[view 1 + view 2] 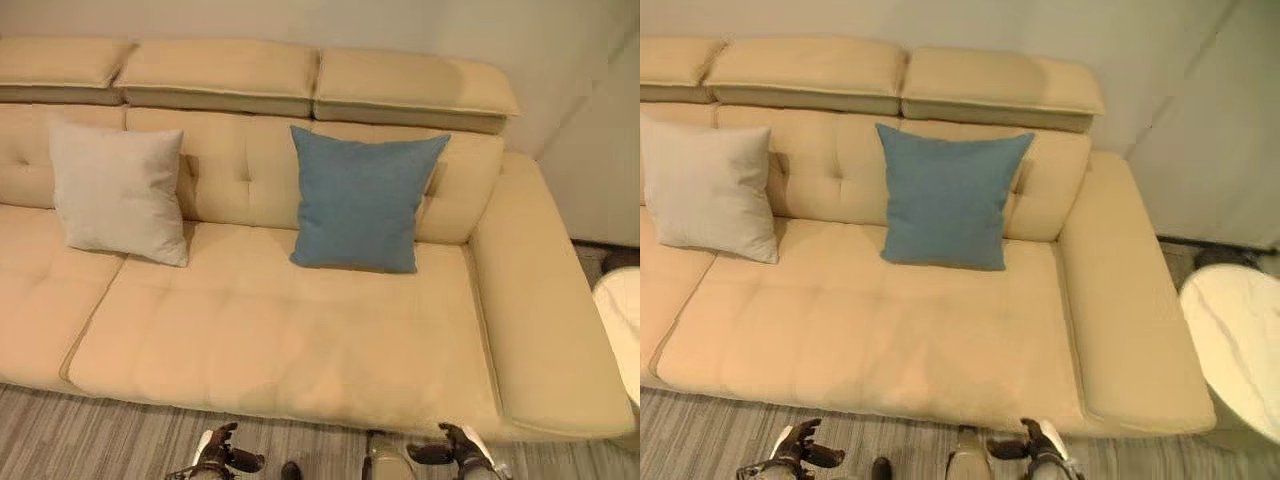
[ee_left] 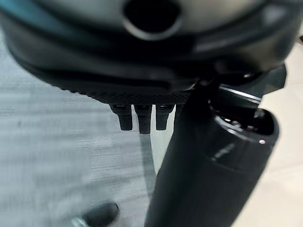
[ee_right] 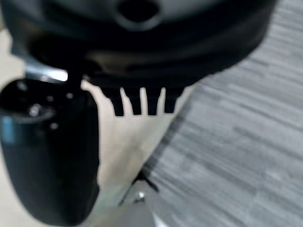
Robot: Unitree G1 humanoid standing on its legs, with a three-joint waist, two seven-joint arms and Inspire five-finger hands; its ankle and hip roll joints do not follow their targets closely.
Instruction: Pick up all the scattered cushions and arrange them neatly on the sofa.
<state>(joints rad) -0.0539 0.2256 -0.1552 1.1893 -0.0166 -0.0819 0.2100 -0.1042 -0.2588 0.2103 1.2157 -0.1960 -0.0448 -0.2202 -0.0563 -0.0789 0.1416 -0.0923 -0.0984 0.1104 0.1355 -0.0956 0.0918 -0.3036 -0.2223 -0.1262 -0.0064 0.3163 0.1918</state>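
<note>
Both hands low by sofa (image 1: pixel 300 340) front edge, left hand (image 1: pixel 215 455) & right hand (image 1: pixel 465 448) fingers relaxed, empty

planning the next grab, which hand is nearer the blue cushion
Right. The right hand hangs low, just right of the blue cushion; the left hand hangs farther off, to its left.

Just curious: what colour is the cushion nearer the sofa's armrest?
Blue. The cushion leans upright against the sofa back, clearest in the left eye view.
</note>
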